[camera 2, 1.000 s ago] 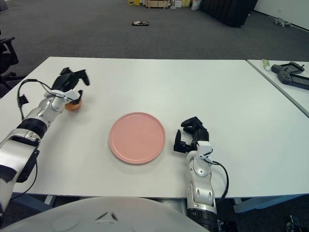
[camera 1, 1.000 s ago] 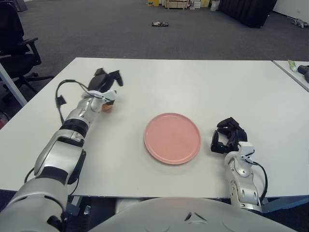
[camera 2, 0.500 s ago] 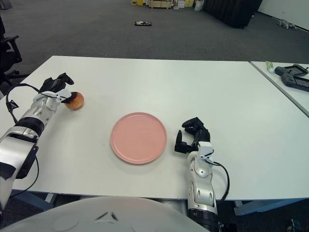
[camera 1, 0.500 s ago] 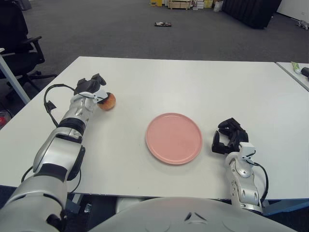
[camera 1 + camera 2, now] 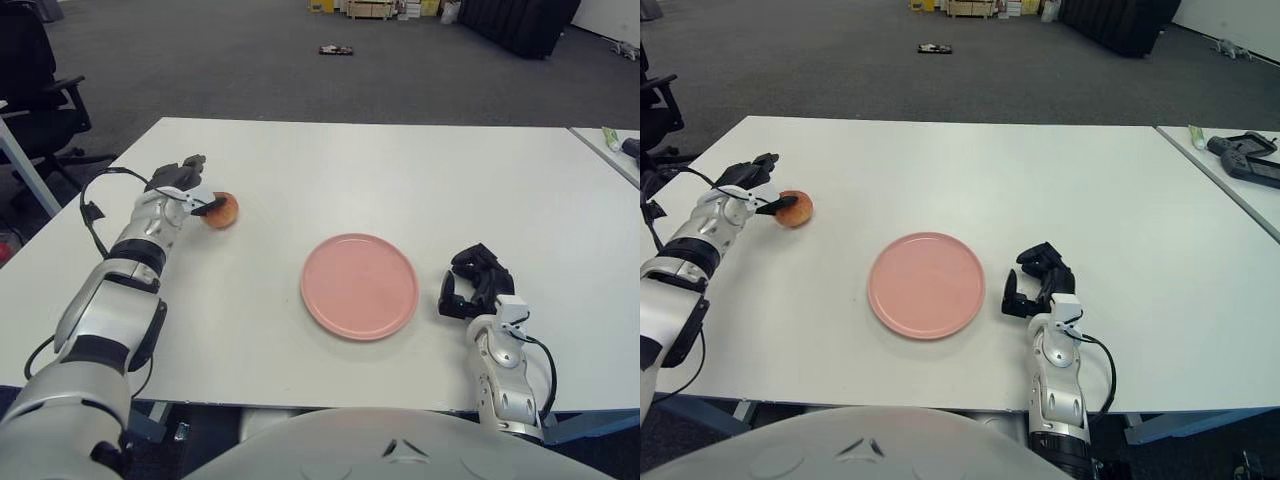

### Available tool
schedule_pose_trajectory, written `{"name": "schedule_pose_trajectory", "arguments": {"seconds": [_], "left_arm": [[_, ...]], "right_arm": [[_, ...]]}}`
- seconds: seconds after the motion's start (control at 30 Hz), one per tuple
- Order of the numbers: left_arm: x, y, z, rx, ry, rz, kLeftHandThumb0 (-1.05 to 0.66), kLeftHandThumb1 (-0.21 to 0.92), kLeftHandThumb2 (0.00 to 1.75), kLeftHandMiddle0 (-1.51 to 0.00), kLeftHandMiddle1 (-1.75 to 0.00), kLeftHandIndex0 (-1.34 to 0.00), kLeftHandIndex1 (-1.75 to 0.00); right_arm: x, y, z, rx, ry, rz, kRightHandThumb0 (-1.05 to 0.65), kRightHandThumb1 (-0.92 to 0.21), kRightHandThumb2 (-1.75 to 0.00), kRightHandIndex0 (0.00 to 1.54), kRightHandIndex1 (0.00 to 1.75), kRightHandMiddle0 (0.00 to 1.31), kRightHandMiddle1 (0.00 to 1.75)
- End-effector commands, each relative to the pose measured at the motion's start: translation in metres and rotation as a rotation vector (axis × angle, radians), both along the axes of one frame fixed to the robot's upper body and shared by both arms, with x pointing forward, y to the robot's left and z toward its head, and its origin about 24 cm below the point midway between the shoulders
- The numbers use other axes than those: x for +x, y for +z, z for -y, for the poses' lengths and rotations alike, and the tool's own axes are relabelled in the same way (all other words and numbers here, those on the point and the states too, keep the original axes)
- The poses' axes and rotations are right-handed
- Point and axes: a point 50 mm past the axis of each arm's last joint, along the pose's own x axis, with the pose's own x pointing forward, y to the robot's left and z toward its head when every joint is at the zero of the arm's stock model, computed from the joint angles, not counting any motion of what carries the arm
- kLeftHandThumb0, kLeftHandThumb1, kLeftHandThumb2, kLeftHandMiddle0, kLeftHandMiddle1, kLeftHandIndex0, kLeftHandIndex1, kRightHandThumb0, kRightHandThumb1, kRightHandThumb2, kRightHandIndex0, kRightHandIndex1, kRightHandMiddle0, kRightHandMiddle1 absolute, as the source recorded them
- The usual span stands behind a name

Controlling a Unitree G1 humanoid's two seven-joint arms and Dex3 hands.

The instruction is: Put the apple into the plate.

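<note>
While my left hand [image 5: 178,184] sits beside the apple [image 5: 220,210] on the counter [image 5: 400,170], fingers loose and not clamped, I could nudge it rolling away from the plate [image 5: 359,285]; right hand [image 5: 475,285] idles curled beside the plate.

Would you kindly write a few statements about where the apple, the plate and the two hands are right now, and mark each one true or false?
1. The apple lies on the plate. False: it sits on the white table, to the plate's left and farther from the robot.
2. The plate holds nothing. True.
3. The left hand is beside the apple, at its left side. True.
4. The right hand holds the apple. False: it shows just right of the plate, fingers curled on nothing.
5. The left hand has lifted the apple off the table. False: the apple sits on the tabletop with a finger against it, and a closed grasp is not visible.
</note>
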Motion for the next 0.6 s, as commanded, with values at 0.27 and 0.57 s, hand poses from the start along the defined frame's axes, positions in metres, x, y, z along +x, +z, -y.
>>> {"name": "schedule_pose_trajectory", "arguments": {"seconds": [0.27, 0.57], "left_arm": [[0.0, -0.002, 0.001, -0.006, -0.025, -0.052, -0.95, 0.73, 0.58, 0.0, 0.0, 0.0, 0.0], [0.001, -0.007, 0.01, -0.012, -0.061, -0.087, -0.96, 0.73, 0.59, 0.0, 0.0, 0.0, 0.0]], "right_arm": [[-0.004, -0.01, 0.001, 0.007, -0.008, -0.069, -0.01, 0.1, -1.75, 0.94, 1.75, 0.74, 1.61], [-0.004, -0.01, 0.001, 0.011, -0.012, -0.07, -0.01, 0.1, -1.75, 0.95, 1.75, 0.74, 1.6]]}}
